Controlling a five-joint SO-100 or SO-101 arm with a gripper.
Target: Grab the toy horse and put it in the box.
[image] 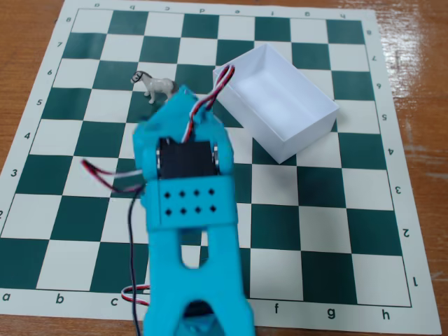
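The toy horse (154, 85), a tiny grey-white figurine with a dark mane, stands upright on the chessboard at the upper left. To its right, about one square away, sits the white open-top box (308, 136), set at an angle with nothing in it. My cyan arm reaches up from the bottom edge and is motion-blurred. Its pointed gripper end (183, 98) hovers just below and right of the horse, close to the box's left corner. The arm's body hides the jaws, so how they stand does not show.
A green-and-white chessboard mat (336, 210) covers a wooden table (420, 63). Red, white and black servo wires (105, 178) loop out from the arm's left side and top.
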